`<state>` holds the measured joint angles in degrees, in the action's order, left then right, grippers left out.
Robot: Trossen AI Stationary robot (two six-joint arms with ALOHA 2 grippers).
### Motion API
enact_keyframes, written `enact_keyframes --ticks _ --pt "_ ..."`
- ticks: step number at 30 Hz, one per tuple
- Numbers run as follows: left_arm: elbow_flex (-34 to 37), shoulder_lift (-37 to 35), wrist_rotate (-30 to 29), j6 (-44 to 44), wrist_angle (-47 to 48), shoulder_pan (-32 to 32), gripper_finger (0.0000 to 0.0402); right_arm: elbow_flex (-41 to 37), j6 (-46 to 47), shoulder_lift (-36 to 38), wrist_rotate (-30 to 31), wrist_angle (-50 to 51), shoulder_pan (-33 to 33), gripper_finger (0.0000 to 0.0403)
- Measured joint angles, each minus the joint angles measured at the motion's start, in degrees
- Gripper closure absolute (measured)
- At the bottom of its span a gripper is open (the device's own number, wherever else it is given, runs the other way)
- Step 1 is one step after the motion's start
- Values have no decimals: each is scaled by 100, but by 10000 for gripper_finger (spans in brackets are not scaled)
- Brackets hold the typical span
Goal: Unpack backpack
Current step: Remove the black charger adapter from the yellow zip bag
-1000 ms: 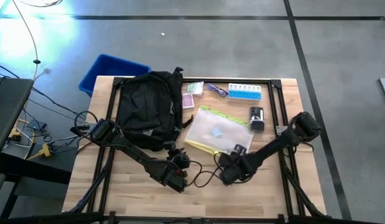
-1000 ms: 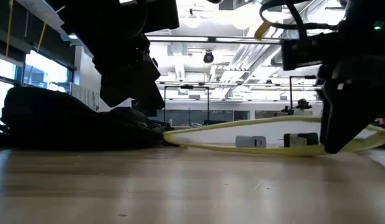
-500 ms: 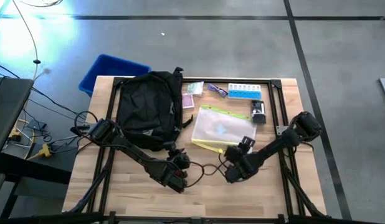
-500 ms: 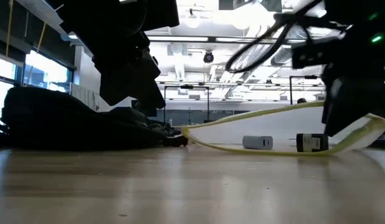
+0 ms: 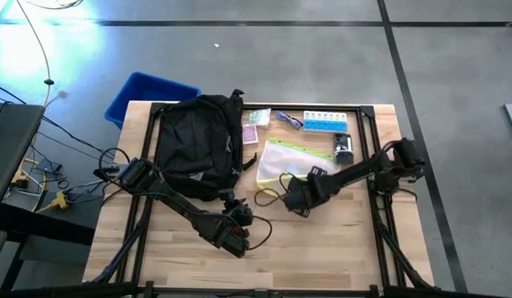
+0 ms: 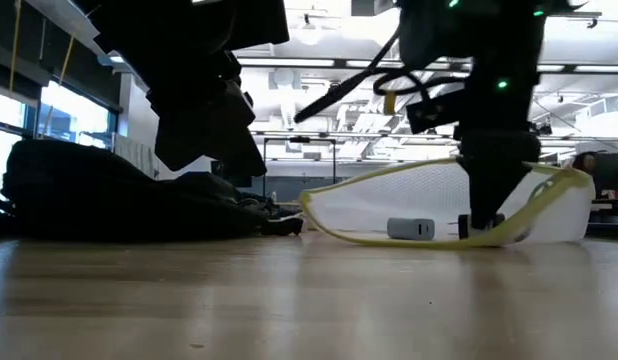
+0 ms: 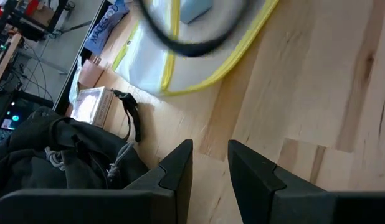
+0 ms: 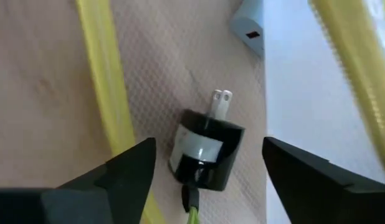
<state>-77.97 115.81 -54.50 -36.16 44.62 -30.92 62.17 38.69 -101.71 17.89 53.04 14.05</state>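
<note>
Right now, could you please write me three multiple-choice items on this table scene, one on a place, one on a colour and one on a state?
1. Where does the backpack lie?
A. on the table's left half
B. on the table's right half
C. inside the blue bin

2. What colour is the edge of the clear pouch?
A. red
B. yellow
C. black

3. How do the jaws of the right gripper stand?
A. shut on the backpack
B. open, above a black plug
C. shut on the pill organiser

Answers:
1 A: the high view shows it left of the pouch, with the blue bin beyond the table's edge.
2 B: the yellow rim shows in the high and low views.
3 B: the right wrist view shows both jaws wide apart, with the black plug lying between them on the pouch.
</note>
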Motion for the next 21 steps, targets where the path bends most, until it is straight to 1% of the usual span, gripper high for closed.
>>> enact_keyframes --ticks 4,10,14,18,21 --pt "0 0 0 1 -7 0 319 -42 -75 -2 -407 -134 -336 108" --pt "0 0 26 35 -13 0 319 -258 -169 -2 -1161 -653 -636 117" --pt "0 0 29 40 -33 0 319 -306 -168 -6 -1305 -645 -670 130" --pt "0 0 33 42 -72 0 319 -306 -168 -6 -1341 -628 -626 162" --pt "0 0 35 42 -87 0 319 -306 -168 -6 -1346 -580 -545 213"
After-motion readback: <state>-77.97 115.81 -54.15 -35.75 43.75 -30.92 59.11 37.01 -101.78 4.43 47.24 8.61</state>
